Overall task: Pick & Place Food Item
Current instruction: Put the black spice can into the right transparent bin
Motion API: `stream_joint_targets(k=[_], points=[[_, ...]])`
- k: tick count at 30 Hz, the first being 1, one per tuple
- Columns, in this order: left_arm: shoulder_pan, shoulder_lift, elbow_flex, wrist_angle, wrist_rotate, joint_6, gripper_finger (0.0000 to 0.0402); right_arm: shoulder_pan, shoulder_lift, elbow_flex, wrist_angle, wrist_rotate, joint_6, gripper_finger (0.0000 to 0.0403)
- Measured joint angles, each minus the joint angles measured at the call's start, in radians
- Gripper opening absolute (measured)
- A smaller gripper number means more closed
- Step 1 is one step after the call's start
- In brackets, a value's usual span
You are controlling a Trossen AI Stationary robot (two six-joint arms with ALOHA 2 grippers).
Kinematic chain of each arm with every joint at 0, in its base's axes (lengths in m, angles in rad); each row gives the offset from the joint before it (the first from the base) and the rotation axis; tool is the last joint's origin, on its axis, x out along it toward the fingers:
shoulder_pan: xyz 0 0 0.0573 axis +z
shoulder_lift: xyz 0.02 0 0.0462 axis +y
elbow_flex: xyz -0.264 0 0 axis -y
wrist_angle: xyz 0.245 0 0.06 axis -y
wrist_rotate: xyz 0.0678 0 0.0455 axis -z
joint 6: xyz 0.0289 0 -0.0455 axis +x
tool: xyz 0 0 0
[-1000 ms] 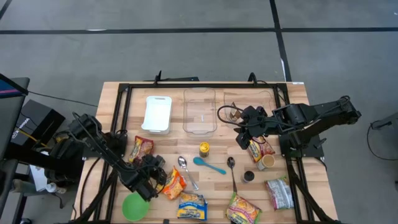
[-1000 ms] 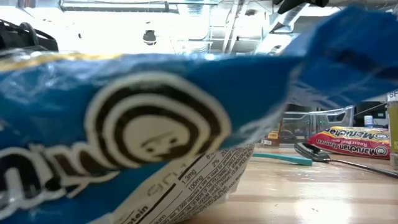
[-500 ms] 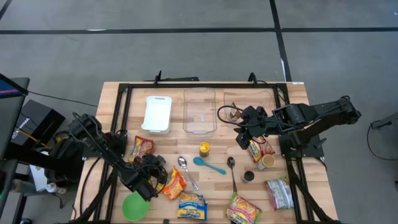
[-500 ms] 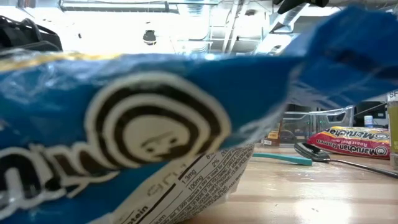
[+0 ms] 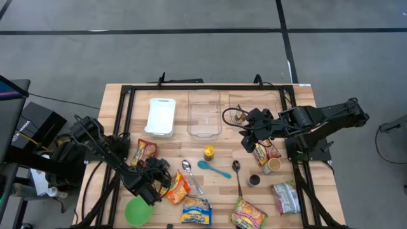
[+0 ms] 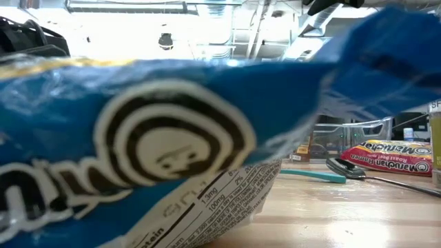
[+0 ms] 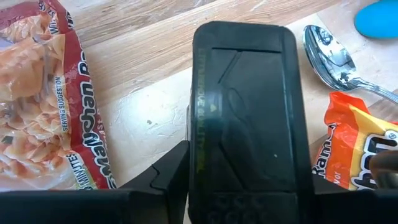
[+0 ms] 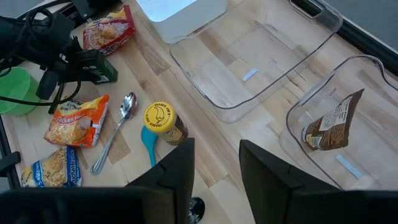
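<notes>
Hovering beside the orange ramen packet (image 5: 179,188), the left hand (image 5: 159,182) closes on a dark box; one brown pouch (image 8: 328,126) sits binned.

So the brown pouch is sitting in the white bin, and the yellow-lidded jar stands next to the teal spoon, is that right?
Not quite. The brown pouch lies in a clear bin, not the white bin; the right wrist view shows it. The yellow-lidded jar does stand next to the teal spoon.

Lab: framed wooden table (image 5: 127,95), concrete floor (image 5: 191,57).
</notes>
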Motion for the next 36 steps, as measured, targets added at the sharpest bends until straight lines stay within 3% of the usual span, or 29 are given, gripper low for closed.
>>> stream_joint_targets(k=[9, 16, 26, 36], points=[[0.000, -0.005, 0.000, 0.014, 0.001, -0.003, 0.0133, 0.000, 0.000, 0.000, 0.000, 0.000, 0.000, 0.0120], [0.002, -0.108, 0.000, 0.028, 0.004, 0.064, 0.0125, -0.017, 0.000, 0.000, 0.000, 0.000, -0.009, 0.0120], [0.047, -0.403, 0.000, 0.071, 0.001, 0.374, 0.0125, -0.058, 0.000, 0.000, 0.000, -0.002, -0.012, 0.0120], [0.144, -0.658, 0.000, 0.313, 0.001, 0.844, 0.0124, -0.063, 0.000, 0.000, 0.002, -0.037, -0.038, 0.0120]])
